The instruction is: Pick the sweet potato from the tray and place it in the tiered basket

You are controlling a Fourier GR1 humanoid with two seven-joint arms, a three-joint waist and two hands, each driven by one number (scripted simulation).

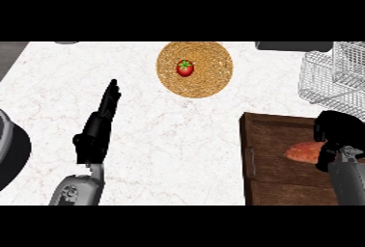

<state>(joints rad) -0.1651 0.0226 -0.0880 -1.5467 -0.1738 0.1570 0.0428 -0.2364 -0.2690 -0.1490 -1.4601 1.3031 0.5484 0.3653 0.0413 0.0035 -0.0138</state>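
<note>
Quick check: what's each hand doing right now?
Left hand: open, fingers straight, holding nothing, over the counter.
Right hand: over the tray, at the sweet potato; whether it has closed on it cannot be told.

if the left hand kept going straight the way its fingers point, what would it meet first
The left hand points up the view and slightly right, over bare white counter. That line looks free to the far edge; the woven mat with the tomato lies off to the right, though depth is unclear.
</note>
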